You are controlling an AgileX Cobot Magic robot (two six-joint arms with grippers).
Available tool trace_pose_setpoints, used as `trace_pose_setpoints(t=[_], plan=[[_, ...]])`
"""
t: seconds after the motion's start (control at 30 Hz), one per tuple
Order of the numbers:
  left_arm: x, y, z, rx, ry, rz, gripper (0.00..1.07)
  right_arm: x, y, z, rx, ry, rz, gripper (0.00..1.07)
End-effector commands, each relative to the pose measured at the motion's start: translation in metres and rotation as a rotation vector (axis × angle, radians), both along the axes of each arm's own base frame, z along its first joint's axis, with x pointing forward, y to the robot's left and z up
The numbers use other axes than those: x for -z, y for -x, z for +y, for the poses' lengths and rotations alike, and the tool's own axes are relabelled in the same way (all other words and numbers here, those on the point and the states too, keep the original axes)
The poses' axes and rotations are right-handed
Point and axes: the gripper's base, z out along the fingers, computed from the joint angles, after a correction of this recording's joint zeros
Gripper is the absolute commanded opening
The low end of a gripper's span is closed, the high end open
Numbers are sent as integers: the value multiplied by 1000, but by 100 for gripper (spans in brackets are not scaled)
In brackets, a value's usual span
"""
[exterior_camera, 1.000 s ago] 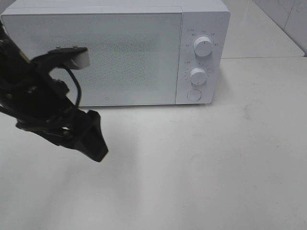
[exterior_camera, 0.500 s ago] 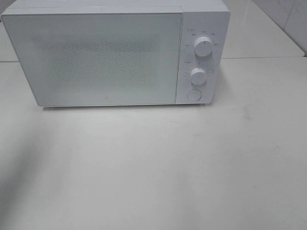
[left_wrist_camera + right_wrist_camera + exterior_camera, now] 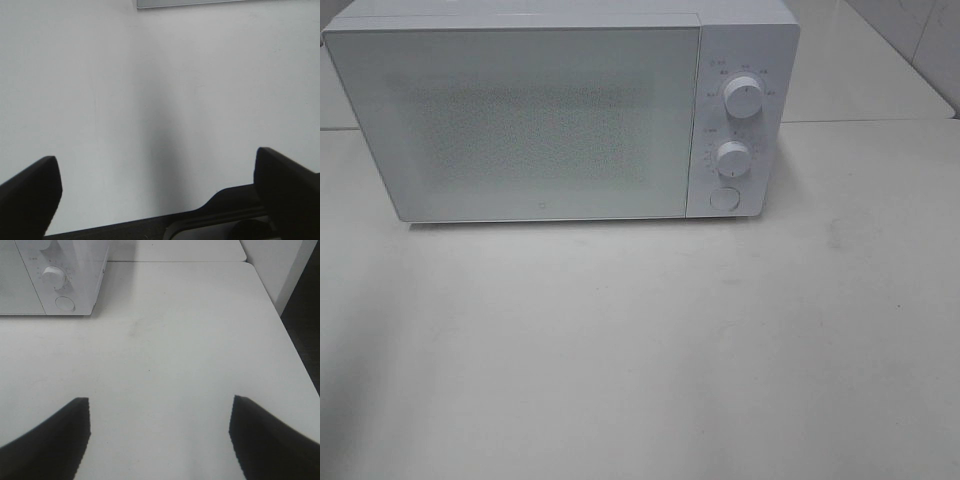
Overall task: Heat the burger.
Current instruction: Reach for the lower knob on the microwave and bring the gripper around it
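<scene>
Two grippers, both released. Left gripper (image 3: 156, 160): fingers spread wide, nothing between them, hanging over bare table (image 3: 200, 90), a sliver of the microwave (image 3: 190, 3) just in sight beyond. Right gripper (image 3: 161, 401): likewise spread and empty, above the table off the microwave's control end. Neither arm shows in the high view.

Burger: not in any view, and not on the stretch of table that shows. It may sit behind the door (image 3: 530, 120) or be off frame; cannot tell.

Step in hand, my guess: draw the left arm up and away from the microwave, the right staying still. The panel carries an upper knob (image 3: 744, 97), a lower knob (image 3: 732, 157) and a round button (image 3: 724, 198) beneath them. The right gripper looks the nearer one, so it should do any work on the controls. Come in square to the panel, fingers either side of the chosen knob, close lightly on its rim, turn about its axis. No pushing, or the microwave may slide back. If the burger is not yet inside, the button probably frees the door: press with one fingertip, straight on.

Containers: microwave only. Door shut flush. The speckled window gives nothing away; contents unknown. No plate seen.
</scene>
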Motion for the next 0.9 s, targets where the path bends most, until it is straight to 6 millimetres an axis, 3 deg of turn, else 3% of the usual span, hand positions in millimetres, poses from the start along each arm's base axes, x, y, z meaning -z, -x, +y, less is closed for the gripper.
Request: trace_pose_setpoints(t=[0.03, 0.37, 0.7, 0.77, 0.9], plan=[[11, 34, 2, -10, -50, -39, 98, 1, 4, 0, 5, -2, -25, 75], [65, 86, -1, -31, -53, -151, 98, 1, 4, 0, 5, -2, -25, 75], [69, 130, -4, -74, -35, -372, 98, 1, 4, 0, 5, -2, -25, 75], [72, 146, -4, -82, -44, -512, 98, 1, 4, 0, 5, -2, -25, 75], [75, 147, -4, -86, -43, -563, 98, 1, 4, 0, 5, -2, -25, 75]])
